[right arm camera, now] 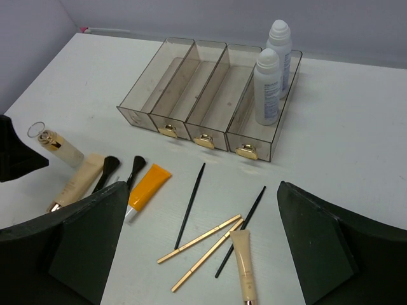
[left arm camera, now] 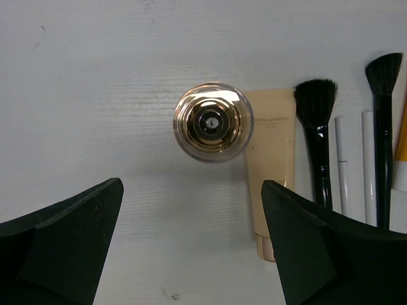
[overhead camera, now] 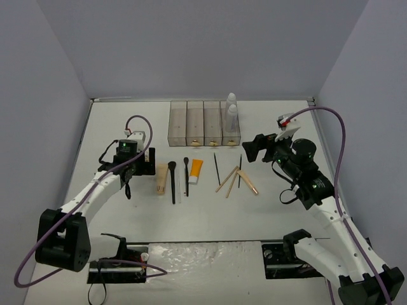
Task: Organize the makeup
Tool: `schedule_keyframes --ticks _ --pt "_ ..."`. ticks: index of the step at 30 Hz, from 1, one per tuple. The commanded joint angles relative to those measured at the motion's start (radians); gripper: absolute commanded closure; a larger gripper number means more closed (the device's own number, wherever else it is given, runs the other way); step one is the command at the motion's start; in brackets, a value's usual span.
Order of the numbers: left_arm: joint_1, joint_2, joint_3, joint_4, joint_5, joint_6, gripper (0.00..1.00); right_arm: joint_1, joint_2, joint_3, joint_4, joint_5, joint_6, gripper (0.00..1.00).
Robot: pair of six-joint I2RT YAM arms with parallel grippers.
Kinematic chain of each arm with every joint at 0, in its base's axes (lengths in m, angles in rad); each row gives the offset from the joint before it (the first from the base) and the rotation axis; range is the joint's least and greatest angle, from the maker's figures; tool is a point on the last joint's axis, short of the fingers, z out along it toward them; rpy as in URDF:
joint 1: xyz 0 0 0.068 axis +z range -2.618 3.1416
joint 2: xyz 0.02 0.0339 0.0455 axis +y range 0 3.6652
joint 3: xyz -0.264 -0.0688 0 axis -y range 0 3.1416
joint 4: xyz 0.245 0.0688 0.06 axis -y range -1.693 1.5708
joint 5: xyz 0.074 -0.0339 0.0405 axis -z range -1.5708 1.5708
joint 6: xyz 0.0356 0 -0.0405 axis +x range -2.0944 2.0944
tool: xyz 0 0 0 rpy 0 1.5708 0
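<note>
The makeup lies in a row on the table in front of the smoky four-compartment box [overhead camera: 196, 124]. From the left: a beige tube [overhead camera: 162, 178], two black brushes [overhead camera: 172, 183], an orange tube [overhead camera: 196, 170], thin black pencils [overhead camera: 217, 168], tan sticks [overhead camera: 227, 180] and a small beige tube [right arm camera: 244, 267]. A small clear-capped bottle [left arm camera: 210, 122] stands upright left of the beige tube [left arm camera: 272, 165]. My left gripper [left arm camera: 191, 190] hovers open just short of it, nothing between its fingers. Two white bottles [right arm camera: 267, 86] stand in the box's rightmost compartment. My right gripper [right arm camera: 202, 190] hangs open above the pencils and sticks.
The other three compartments of the box [right arm camera: 191, 86] hold nothing. Two thin white sticks [left arm camera: 367, 165] lie between the brushes [left arm camera: 316, 127]. Grey walls close in the table on three sides, and black mounts sit at the near edge [overhead camera: 121, 267].
</note>
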Motion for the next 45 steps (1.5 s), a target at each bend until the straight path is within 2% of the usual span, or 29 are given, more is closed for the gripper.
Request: schedule_keyframes --ticks 1,8,12,16,20,23,28,30,31,37,40,45 --pt "-0.002 0.062 0.054 0.203 -0.009 0.03 0.13 0.003 -0.027 -0.022 0.048 -0.041 -0.006 0.0" --pt "0.0 0.11 0.023 0.326 -0.034 0.074 0.19 0.003 -0.046 -0.033 0.046 -0.048 -0.016 0.0" --pt "0.0 0.147 0.03 0.344 -0.019 0.081 0.21 0.004 -0.051 -0.037 0.047 -0.046 -0.021 0.0" --pt "-0.002 0.154 0.036 0.338 -0.019 0.078 0.31 0.003 -0.055 -0.037 0.046 -0.046 -0.024 0.0" --pt "-0.002 0.151 0.033 0.331 -0.014 0.079 0.36 0.003 -0.055 -0.04 0.046 -0.043 -0.025 0.0" --pt "-0.004 0.156 0.033 0.326 0.006 0.082 0.47 0.003 -0.049 -0.041 0.047 -0.043 -0.027 0.0" --pt "-0.02 0.156 0.038 0.309 0.004 0.087 0.79 0.003 -0.054 -0.044 0.046 -0.04 -0.029 0.0" --pt "-0.024 0.15 0.056 0.28 0.001 0.084 0.96 0.003 -0.057 -0.045 0.046 -0.037 -0.03 0.0" --pt "-0.026 0.144 0.066 0.268 0.0 0.079 0.99 0.003 -0.062 -0.045 0.045 -0.035 -0.029 0.0" --pt "-0.052 0.071 0.166 0.146 0.007 0.043 1.0 0.004 -0.085 -0.043 0.041 -0.033 -0.025 0.0" --pt "-0.105 0.071 0.293 0.075 -0.007 0.016 1.0 0.003 -0.103 -0.029 0.036 -0.029 -0.017 0.0" --pt "-0.233 0.183 0.547 0.008 -0.009 -0.04 1.0 0.003 -0.143 0.001 0.012 -0.008 0.0 0.0"
